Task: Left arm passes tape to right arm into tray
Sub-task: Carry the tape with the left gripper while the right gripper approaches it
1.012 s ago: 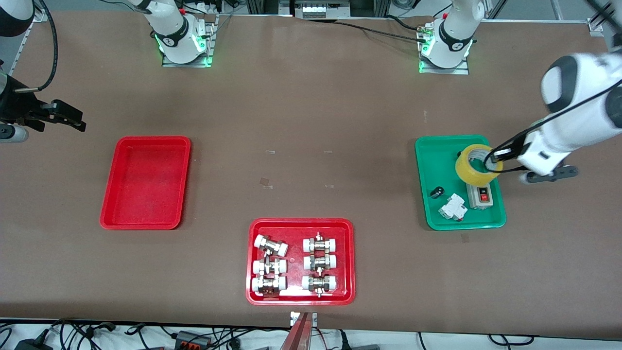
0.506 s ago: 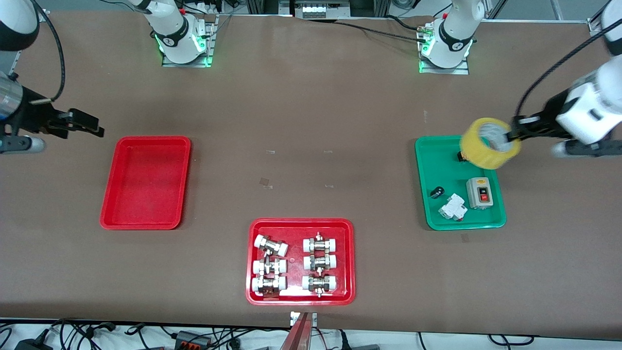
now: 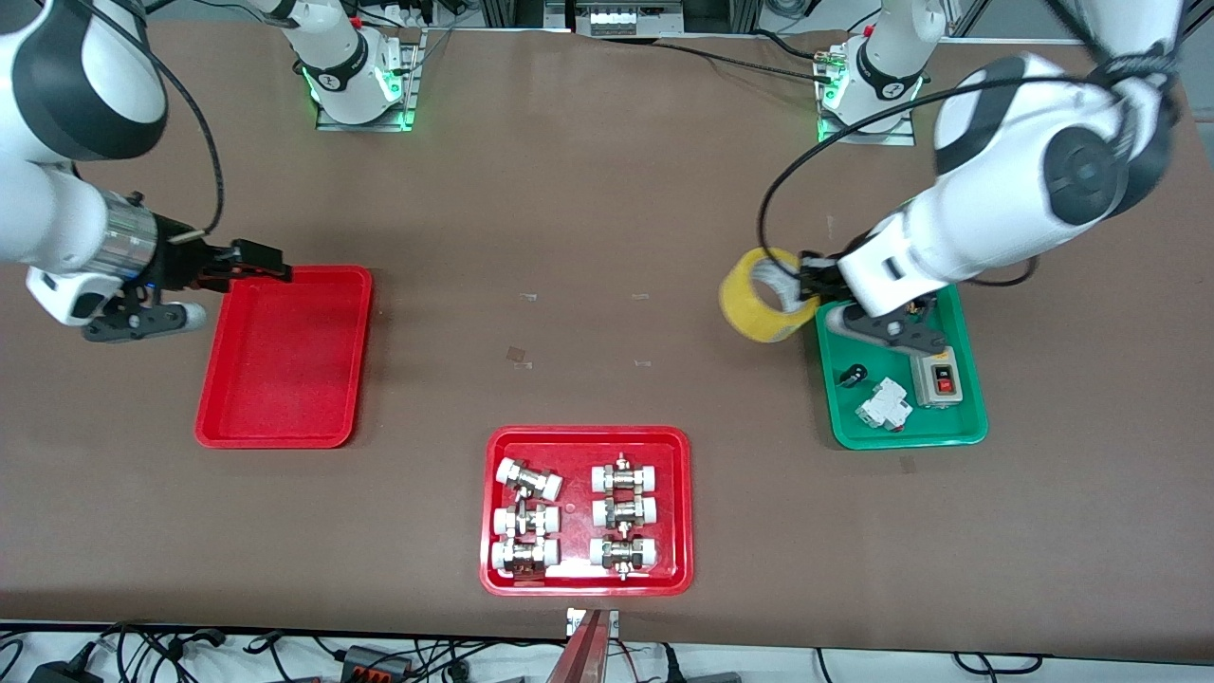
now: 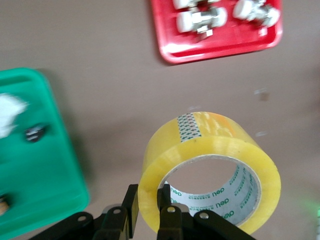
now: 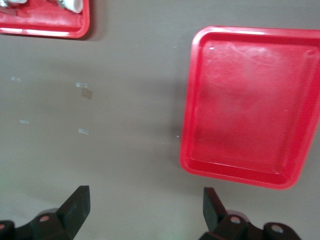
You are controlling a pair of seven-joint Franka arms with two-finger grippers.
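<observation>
Tape (image 3: 766, 305) in left pincer (image 3: 806, 282), over table beside parts tray (image 3: 969, 417); right pincer (image 3: 270, 266) over tray (image 3: 213, 417) edge.

The one brand that can be read looks like "nego", printed in green on the white inner core of the tape (image 4: 210, 150) as the left wrist view shows it, with more small green print beside it too fine to make out. A green-and-white patterned label strip (image 4: 188, 128) crosses the roll's outer face, and its marks are not legible. In the front view both arm bases carry a dark round emblem (image 3: 331, 80), not readable.
</observation>
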